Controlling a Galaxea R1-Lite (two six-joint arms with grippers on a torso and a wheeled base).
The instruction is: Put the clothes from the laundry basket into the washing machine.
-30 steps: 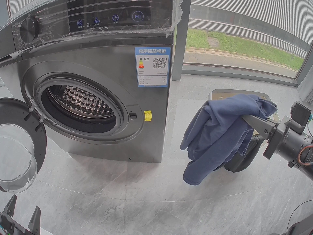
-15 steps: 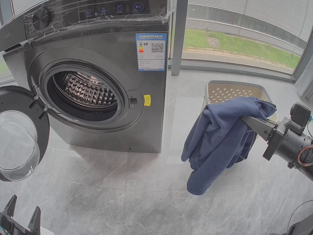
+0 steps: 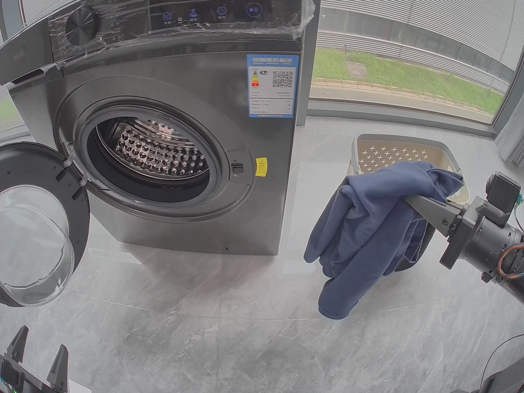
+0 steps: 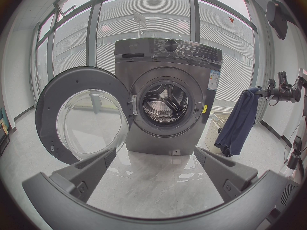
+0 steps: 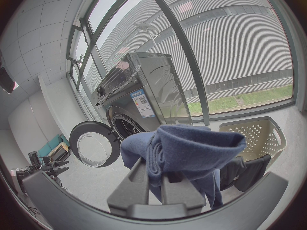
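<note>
My right gripper is shut on a blue garment, which hangs over the floor in front of the beige laundry basket. The same blue garment drapes over the shut fingers in the right wrist view. A dark garment hangs over the basket's rim. The grey washing machine stands to the left with its drum exposed and its round door swung wide. My left gripper is low at the front left, open and holding nothing; its fingers frame the machine.
A glass window wall runs behind the basket and the machine. Grey tiled floor lies bare between the machine, the basket and me.
The head camera has shifted, so the machine now sits higher and further right in view. The right gripper keeps its hold on the blue garment; the left gripper has moved.
</note>
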